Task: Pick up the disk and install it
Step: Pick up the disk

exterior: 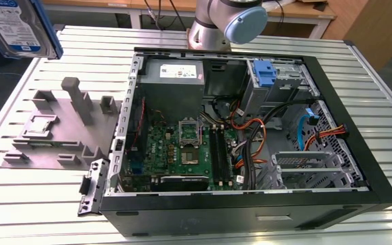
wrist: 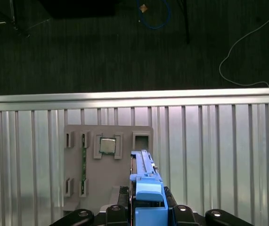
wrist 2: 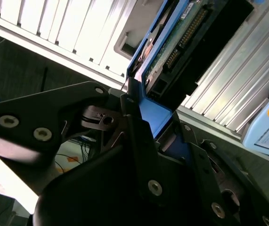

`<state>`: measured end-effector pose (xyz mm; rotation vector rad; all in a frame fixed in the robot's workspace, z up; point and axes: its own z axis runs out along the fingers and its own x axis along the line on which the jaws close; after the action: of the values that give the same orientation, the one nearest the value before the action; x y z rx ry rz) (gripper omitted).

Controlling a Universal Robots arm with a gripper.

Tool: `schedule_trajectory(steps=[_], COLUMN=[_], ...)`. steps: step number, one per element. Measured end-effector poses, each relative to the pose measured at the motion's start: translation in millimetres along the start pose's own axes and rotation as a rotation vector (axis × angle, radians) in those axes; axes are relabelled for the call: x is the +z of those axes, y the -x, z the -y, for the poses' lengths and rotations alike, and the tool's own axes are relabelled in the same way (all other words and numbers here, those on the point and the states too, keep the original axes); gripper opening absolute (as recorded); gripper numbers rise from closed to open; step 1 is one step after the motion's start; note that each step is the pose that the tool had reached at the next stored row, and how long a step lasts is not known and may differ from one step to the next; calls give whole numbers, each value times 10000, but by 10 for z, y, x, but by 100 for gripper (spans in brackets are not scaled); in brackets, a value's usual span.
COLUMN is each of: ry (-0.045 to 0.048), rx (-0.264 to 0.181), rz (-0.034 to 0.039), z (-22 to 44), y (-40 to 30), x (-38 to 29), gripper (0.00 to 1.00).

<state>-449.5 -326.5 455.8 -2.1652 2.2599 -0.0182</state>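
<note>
disk [wrist: 142,165] stands edge-on, clamped between the tool's [wrist: 147,207] jaws.

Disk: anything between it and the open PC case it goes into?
Nothing visible. The silver hard drive in its blue carrier frame is gripped by the black gripper, in the air above the grey fixture board. The black computer case lies open. Orange and black cables run next to the metal drive cage, seemingly not across it.
</note>
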Motion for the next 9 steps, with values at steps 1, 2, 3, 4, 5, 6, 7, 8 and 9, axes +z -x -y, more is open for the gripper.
schedule_trajectory(steps=[1, 2, 3, 4, 5, 6, 7, 8, 9], ry=[-9, -14, -16, -17, -18, -17, -17, -18, -20], rx=[-2, -3, -2, -3, -2, -2, -2, -2, -2], rz=[1, 1, 1, 1, 2, 1, 1, 1, 2], z=[0, 1, 0, 0, 0, 1, 1, 2, 2], y=[0, 0, 0, 0, 0, 0, 0, 0, 0], x=[-2, -7, -17, -31, -50, -72, -93, -116, -145], gripper=[36, 36, 36, 36, 36, 36, 36, 36, 36])
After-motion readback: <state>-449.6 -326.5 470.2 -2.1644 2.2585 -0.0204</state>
